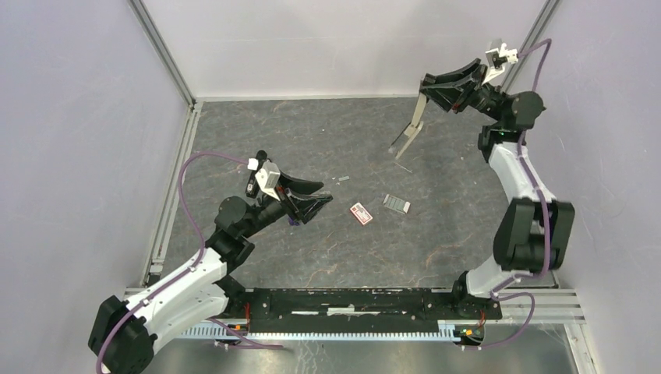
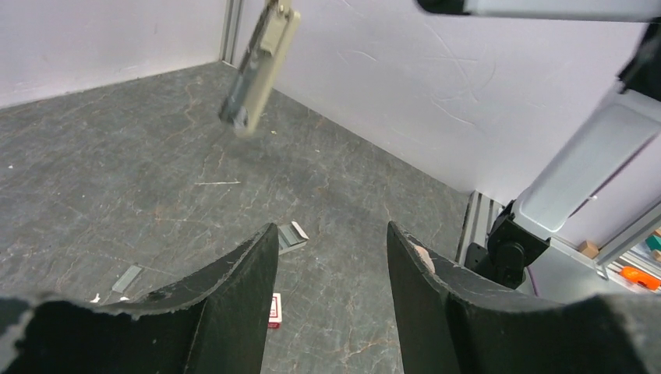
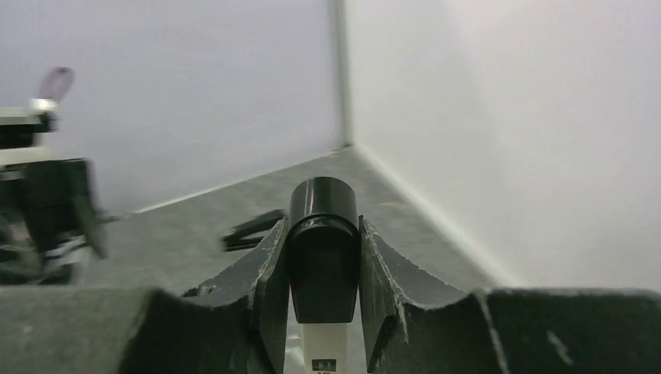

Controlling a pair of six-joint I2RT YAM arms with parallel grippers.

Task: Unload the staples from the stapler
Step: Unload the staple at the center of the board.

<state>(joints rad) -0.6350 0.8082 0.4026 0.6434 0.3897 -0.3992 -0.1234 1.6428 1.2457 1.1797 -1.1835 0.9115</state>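
Observation:
My right gripper [image 1: 438, 84] is shut on the stapler's rounded black top [image 3: 323, 241] and holds it high near the back right corner. The stapler's silver magazine and base [image 1: 411, 126] hang down open over the table. It also shows at the top of the left wrist view [image 2: 257, 66]. A block of staples [image 1: 396, 203] lies on the table, as seen in the left wrist view [image 2: 292, 236]. A smaller strip [image 1: 343, 179] and a thin strip [image 1: 403, 166] lie near it. My left gripper [image 1: 316, 204] is open and empty above the table's left middle [image 2: 331, 241].
A small red and white box [image 1: 361, 213] lies beside the staples, just past my left fingers [image 2: 275, 308]. White walls with metal corner posts [image 1: 167, 54] close in the grey table. The right arm's base [image 2: 507, 249] stands at the near right.

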